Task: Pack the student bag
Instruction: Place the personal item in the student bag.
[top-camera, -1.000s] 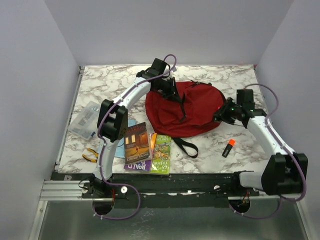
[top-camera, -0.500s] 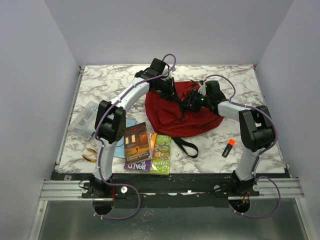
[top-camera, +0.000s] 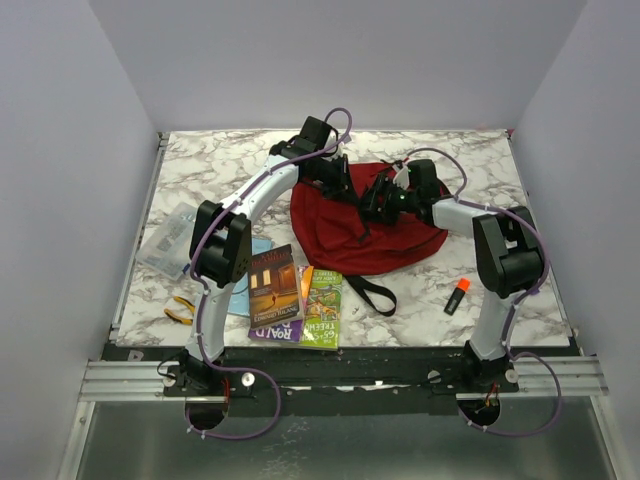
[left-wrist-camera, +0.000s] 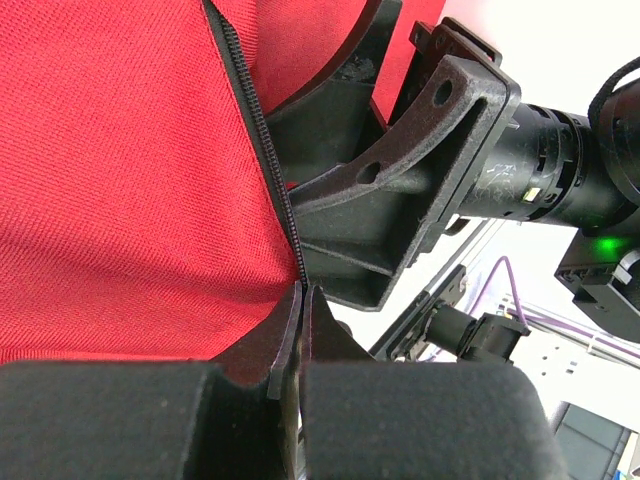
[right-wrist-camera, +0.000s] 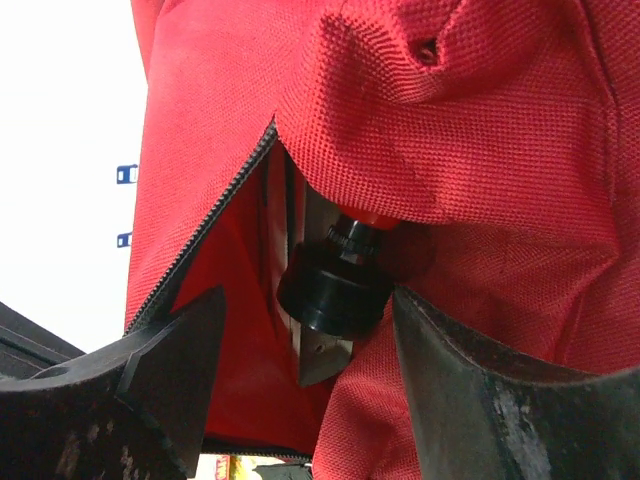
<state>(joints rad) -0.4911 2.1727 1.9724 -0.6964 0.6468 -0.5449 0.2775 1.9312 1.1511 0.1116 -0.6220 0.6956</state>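
Looking down at the marble table (top-camera: 220, 165), we've got the student bag (top-camera: 400, 240) lying mid-table toward the back — our left gripper (left-wrist-camera: 300, 300) is pinched tight on its zipper edge, while the right gripper (right-wrist-camera: 308, 300) just beside it sits wide open at the bag's mouth, gripping nothing.

The right gripper (top-camera: 374, 204) has been swung in from beside the right edge of the student bag (top-camera: 335, 240) and brought to its zipper opening, just right of the left gripper (top-camera: 345, 186).
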